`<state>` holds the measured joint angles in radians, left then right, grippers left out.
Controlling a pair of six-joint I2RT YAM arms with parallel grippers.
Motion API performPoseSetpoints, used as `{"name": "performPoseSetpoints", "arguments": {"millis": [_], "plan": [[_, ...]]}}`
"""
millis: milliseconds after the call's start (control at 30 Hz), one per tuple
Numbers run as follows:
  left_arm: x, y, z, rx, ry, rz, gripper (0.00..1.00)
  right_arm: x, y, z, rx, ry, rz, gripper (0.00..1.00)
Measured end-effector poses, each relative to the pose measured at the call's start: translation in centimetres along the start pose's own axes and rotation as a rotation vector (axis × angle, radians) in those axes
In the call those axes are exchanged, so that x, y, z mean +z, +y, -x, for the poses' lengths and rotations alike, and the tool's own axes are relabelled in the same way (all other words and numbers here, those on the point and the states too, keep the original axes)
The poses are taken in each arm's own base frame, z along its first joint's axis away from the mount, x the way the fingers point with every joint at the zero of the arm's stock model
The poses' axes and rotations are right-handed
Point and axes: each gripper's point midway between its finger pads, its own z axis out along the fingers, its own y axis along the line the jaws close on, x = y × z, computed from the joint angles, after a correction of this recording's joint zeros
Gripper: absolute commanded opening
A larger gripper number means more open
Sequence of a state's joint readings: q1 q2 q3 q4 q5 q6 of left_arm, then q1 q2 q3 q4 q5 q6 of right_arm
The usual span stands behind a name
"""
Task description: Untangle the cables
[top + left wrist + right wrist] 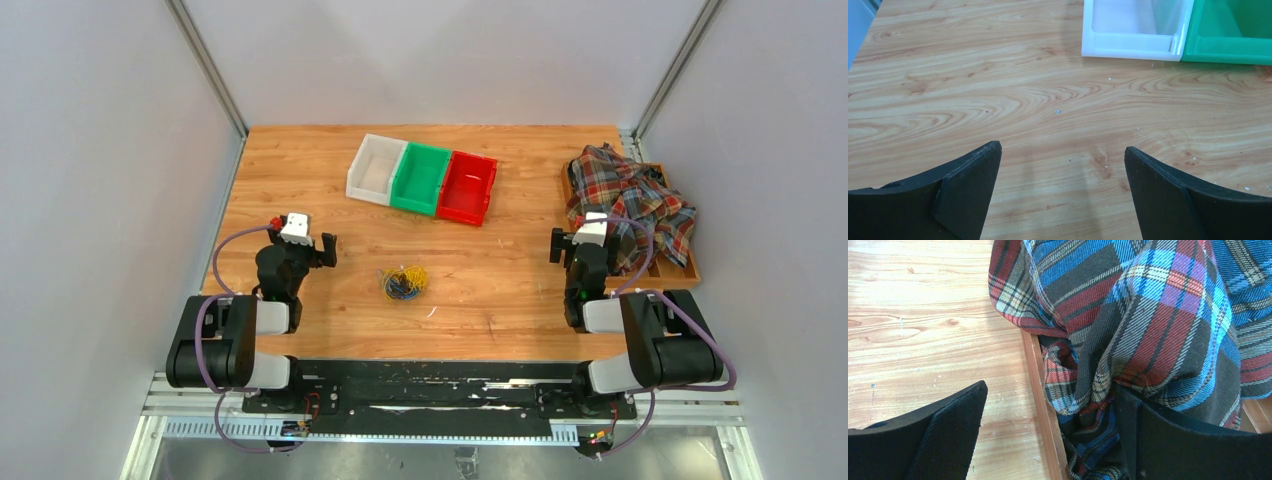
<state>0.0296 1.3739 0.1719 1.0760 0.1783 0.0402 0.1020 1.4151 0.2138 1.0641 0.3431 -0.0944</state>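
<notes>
One clump of cables (404, 283) is noted right of the wide-open left gripper (302, 243), farther from the equally wide right gripper (585, 245).

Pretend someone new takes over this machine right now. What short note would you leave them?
Left gripper: open, empty, above bare table near the white bin.
Right gripper: open, gripping nothing, at the edge of the plaid shirt that lies on the wooden tray.
Cables: one yellow, blue and dark tangle on the table between the arms, touched by neither.
Done: nothing visible yet.
Left: pull all the strands apart.
</notes>
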Motion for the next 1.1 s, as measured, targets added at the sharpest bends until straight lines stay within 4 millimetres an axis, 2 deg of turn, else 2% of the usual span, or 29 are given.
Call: {"name": "performPoseSetpoints", "arguments": {"millis": [400, 467, 500, 600, 667, 733, 800, 833, 900, 1000, 1033, 1100], "plan": [[0.0, 0.0, 0.0, 0.000, 0.000, 0.000, 0.98, 0.0, -0.1, -0.1, -0.001, 0.004, -0.002, 0.94], [0.0, 0.0, 0.0, 0.000, 0.000, 0.000, 0.98, -0.2, -0.3, -0.4, -0.014, 0.061, -0.008, 0.93], [0.0, 0.0, 0.0, 0.000, 0.000, 0.000, 0.98, -0.1, -0.5, 0.1, -0.005, 0.082, -0.020, 0.94], [0.0, 0.0, 0.0, 0.001, -0.002, -0.001, 0.98, 0.7, -1.5, 4.2, 0.062, 0.134, -0.090, 0.93], [-0.1, -0.1, 0.2, 0.000, 0.000, -0.003, 0.98, 1.1, -1.7, 8.1, 0.127, 0.133, -0.102, 0.93], [-0.2, -0.1, 0.5, -0.003, 0.017, -0.005, 0.98, 1.1, -1.5, 10.9, 0.205, 0.132, -0.095, 0.94], [0.4, 0.2, 2.1, -0.001, 0.032, -0.005, 0.98, 0.9, -1.1, 12.1, 0.271, 0.148, -0.083, 0.93], [1.0, 0.4, 3.6, 0.005, 0.030, -0.009, 0.98, 0.7, -0.9, 12.1, 0.292, 0.162, -0.075, 0.93], [2.3, 0.7, 7.5, 0.027, 0.022, -0.024, 0.98, 0.1, 0.2, 11.3, 0.342, 0.231, -0.027, 0.93], [3.4, 0.7, 12.2, 0.056, 0.035, -0.063, 0.98, -1.0, 2.6, 10.2, 0.386, 0.323, 0.086, 0.92], [3.5, 0.6, 13.3, 0.066, 0.050, -0.082, 0.98, -1.5, 3.3, 9.8, 0.400, 0.352, 0.123, 0.91], [3.5, 0.0, 14.2, 0.075, 0.097, -0.128, 0.98, -2.5, 4.7, 9.3, 0.418, 0.397, 0.184, 0.91]]}}
